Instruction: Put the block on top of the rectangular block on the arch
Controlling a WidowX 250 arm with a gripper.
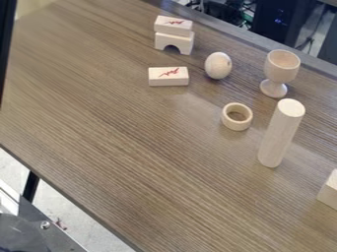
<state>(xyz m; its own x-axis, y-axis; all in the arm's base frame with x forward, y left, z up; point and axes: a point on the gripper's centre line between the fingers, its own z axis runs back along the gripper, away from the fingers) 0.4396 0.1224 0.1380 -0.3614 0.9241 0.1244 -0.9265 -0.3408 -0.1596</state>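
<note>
I cannot tell if my pincer is spread, pressed together or pinching something. The block for my task lies flat on the brown wooden table, in the upper middle of the camera view. It is pale and carries a red mark on its upper face. It is near the arch, but apart from it. The arch stands upright with its opening down, and on top of it rests the rectangular block, touching it, also pale and with a red mark. My block is not yet on this small stack.

To the right of my block in the view is a wooden ball, with a small dark spot on its side. Further right, a wooden goblet stands upright. Below the ball in the view, a wooden ring lies with its hole upward. A tall cylinder stands on its end near the ring, not touching it. At the right edge, I see part of another pale block. Beyond the far edge of the table are some cables and a dark case.
</note>
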